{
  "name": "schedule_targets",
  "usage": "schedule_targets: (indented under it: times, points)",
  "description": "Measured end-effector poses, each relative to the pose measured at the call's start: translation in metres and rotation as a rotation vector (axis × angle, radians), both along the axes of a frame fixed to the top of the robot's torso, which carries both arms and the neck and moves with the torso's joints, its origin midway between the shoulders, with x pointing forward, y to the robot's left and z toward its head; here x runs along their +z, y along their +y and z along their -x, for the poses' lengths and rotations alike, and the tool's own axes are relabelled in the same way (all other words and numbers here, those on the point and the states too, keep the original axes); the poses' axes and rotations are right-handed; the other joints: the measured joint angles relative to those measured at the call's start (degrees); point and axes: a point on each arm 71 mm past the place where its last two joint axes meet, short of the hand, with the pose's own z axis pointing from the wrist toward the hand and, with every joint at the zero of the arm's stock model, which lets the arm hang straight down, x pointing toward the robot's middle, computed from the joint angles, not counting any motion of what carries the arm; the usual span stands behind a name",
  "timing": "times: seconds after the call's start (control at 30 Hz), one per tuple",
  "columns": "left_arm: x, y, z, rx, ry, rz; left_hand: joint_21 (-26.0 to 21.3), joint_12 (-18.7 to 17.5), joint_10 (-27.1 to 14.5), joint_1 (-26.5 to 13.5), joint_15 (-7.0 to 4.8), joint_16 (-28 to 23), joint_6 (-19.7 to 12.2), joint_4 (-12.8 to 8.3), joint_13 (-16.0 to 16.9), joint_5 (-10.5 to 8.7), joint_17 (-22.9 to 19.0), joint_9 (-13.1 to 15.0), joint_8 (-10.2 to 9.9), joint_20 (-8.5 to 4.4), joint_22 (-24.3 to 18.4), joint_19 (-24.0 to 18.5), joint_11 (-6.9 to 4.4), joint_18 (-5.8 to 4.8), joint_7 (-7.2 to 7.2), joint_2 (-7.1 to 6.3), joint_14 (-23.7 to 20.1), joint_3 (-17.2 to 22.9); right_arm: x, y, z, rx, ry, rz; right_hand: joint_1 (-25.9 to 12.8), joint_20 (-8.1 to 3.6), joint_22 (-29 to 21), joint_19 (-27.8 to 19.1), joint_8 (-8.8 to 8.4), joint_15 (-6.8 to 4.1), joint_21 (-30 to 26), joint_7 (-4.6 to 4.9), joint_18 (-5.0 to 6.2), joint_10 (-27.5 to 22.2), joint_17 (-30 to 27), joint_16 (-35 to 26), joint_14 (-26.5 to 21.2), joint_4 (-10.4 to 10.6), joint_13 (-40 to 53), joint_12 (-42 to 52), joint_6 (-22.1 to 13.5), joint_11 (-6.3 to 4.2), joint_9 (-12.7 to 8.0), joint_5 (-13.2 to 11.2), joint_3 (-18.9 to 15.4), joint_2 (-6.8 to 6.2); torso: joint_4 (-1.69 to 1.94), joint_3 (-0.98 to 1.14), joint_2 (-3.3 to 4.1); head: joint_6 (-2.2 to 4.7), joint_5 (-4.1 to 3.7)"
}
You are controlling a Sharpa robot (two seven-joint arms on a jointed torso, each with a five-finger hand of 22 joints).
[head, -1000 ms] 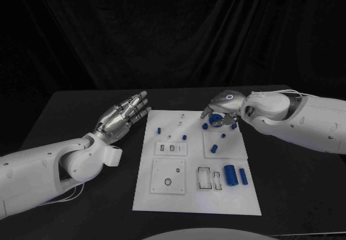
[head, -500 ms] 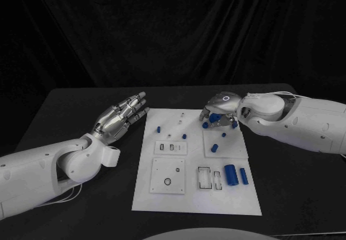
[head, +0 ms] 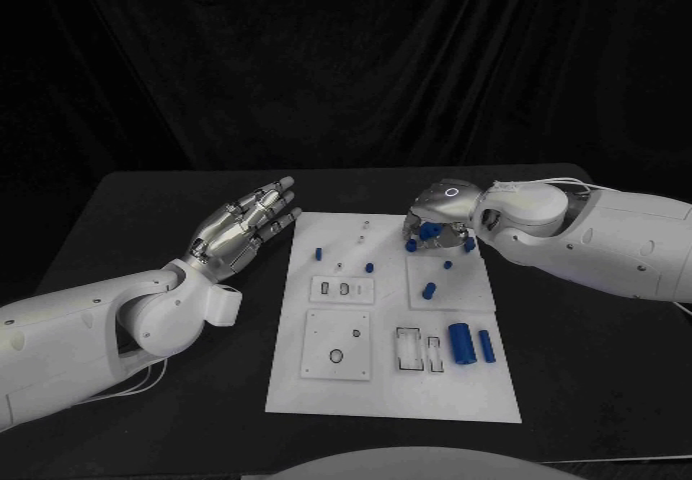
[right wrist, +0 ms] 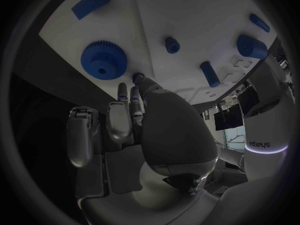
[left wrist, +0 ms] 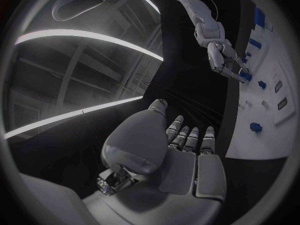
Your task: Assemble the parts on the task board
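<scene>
While the right hand [head: 437, 225] hovers over the board's [head: 389, 395] far right corner, fingers curled down, a blue gear [right wrist: 103, 59] lies on the board just beyond its fingertips [right wrist: 138, 78]; whether they touch it cannot be told. Left hand [head: 245, 228] hovers beside the board's left edge, fingers straight together, holding nothing.

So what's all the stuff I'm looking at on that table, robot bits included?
Table: one, black, under everything.
Task board: one, white, in the middle of the table.
Large cylinder: one, blue, near right part of the board.
Smaller peg: one, blue, beside the large cylinder.
Gear: one, blue, far right of the board, by the right robot hand.
Left robot hand: one, silver, fingers extended, left of the board, holding nothing.
Right robot hand: one, silver, over the board's far right corner; grasp unclear.
</scene>
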Motion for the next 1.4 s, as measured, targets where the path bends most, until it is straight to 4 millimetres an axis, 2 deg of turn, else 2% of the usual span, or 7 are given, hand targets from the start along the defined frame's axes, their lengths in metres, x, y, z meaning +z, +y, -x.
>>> schedule_targets:
  times: [0.2, 0.43, 0.53, 0.73, 1.1, 1.2, 1.4]
  points:
    - [0.000, 0.000, 0.000, 0.000, 0.000, 0.000, 0.00, 0.22, 0.08, 0.28, 0.21, 0.00, 0.48, -0.30, 0.00, 0.05, 0.01, 0.05, 0.32, 0.10, 0.01, 0.10, 0.08, 0.00, 0.07, -0.17, -0.22, 0.25, -0.001, 0.001, 0.000, 0.010, 0.002, -0.003, 0.00, -0.21, 0.00, -0.21, 1.06, -0.41, -0.11, 0.49, 0.00, 1.06, -0.15, 0.00, 0.00, -0.48, 1.36, 1.88, 1.72, -0.42, 1.60, 0.64, 0.47, 0.00, 0.00, -0.03, -0.33, -0.27, -0.01]
    - [0.000, 0.001, -0.001, 0.001, -0.001, -0.001, 0.00, 0.22, 0.08, 0.28, 0.21, 0.00, 0.48, -0.41, 0.00, 0.34, 0.00, 0.05, 0.32, 0.10, 0.05, 0.10, 0.08, -0.01, 0.07, -0.17, -0.22, 0.36, -0.003, 0.002, 0.001, 0.018, 0.005, -0.005, 0.00, -0.41, -0.01, 0.00, 1.07, -0.41, -0.11, 0.20, -0.01, 1.05, -0.28, -0.22, 0.00, -0.62, 1.99, 2.54, 1.31, -0.43, 2.05, 0.64, 0.62, 0.00, 0.00, -0.04, -0.59, -0.42, 0.00]
    - [0.000, 0.001, -0.001, 0.001, -0.001, -0.001, 0.00, 0.22, 0.08, 0.28, 0.21, 0.00, 0.48, -0.57, -0.01, 0.35, -0.02, 0.05, 0.32, 0.30, 0.05, -0.10, 0.08, -0.01, 0.07, -0.17, -0.22, 0.52, -0.004, 0.002, 0.000, 0.019, 0.006, -0.005, -0.51, -0.41, -0.01, 0.00, -0.48, -0.41, -0.32, -0.19, -0.01, 0.23, -0.67, -0.45, 0.00, -0.62, 2.33, 2.54, -1.55, -0.30, 2.03, -0.51, 0.62, 0.24, -0.01, -0.04, -0.67, -0.44, 0.07]
    - [-0.001, 0.001, -0.002, 0.002, -0.002, -0.003, 0.00, 0.22, -0.12, 0.50, 0.21, 0.00, 0.47, -0.72, -0.01, 0.58, -0.04, 0.04, 0.54, 0.30, 0.05, -0.11, 0.28, -0.01, 0.07, 0.04, -0.22, 0.68, -0.007, 0.002, 0.000, 0.013, 0.018, 0.003, -2.60, 0.02, -0.01, -0.43, -3.98, 0.03, -1.95, -1.65, 0.00, -4.37, -3.98, -2.56, -0.44, -0.21, 2.48, 1.03, -7.24, 0.50, 1.05, -5.00, 0.20, -0.96, -0.05, -0.05, -0.88, -0.60, 0.19]
    - [-0.001, 0.001, -0.003, 0.003, -0.002, -0.004, 0.00, 0.22, -0.12, 0.50, 0.21, 0.00, 0.47, -0.88, -0.02, 0.57, -0.04, 0.04, 0.54, 0.31, 0.04, -0.10, 0.28, -0.01, 0.08, 0.04, -0.22, 0.84, -0.018, 0.003, -0.001, 0.006, 0.039, 0.012, -2.65, 0.01, -0.02, -0.83, -4.01, 0.12, -2.15, -1.34, 0.00, -5.13, -4.65, -2.85, -0.54, -0.39, 2.71, 1.03, -6.91, 0.60, 1.19, -4.06, 0.39, -1.00, -0.06, -0.09, -1.15, -0.68, 0.40]
    - [-0.001, 0.001, -0.003, 0.004, -0.003, -0.004, 0.00, 0.22, -0.12, 0.49, 0.21, 0.00, 0.47, -0.88, -0.02, 0.57, -0.03, 0.04, 0.54, 0.50, 0.04, 0.09, 0.28, -0.02, 0.08, 0.04, -0.22, 0.84, -0.018, 0.003, 0.000, 0.009, 0.038, 0.009, -2.32, 0.01, -0.03, -0.83, -2.92, 0.12, -2.38, -0.78, -0.01, -5.13, -4.63, -2.85, -0.54, -0.88, 3.21, 1.21, -4.94, 0.60, 1.82, -2.93, 0.87, -0.67, -0.04, -0.09, -1.18, -0.86, 0.40]
    - [-0.001, 0.002, -0.004, 0.006, -0.003, -0.006, 0.00, 0.22, -0.12, 0.73, 0.21, 0.00, 0.68, -1.11, -0.02, 0.80, -0.02, 0.10, 0.74, 0.50, 0.04, 0.09, 0.28, -0.02, 0.28, -0.19, -0.22, 1.08, -0.018, 0.004, 0.000, 0.022, 0.032, -0.008, -1.64, 0.01, -0.03, -0.83, 1.83, -0.09, -2.39, -0.01, -0.01, -3.94, -3.99, -2.85, -0.74, -2.19, 4.74, 3.73, 0.04, 0.10, 5.23, 1.12, 1.53, 0.00, -0.03, -0.08, -1.24, -0.69, 0.19]
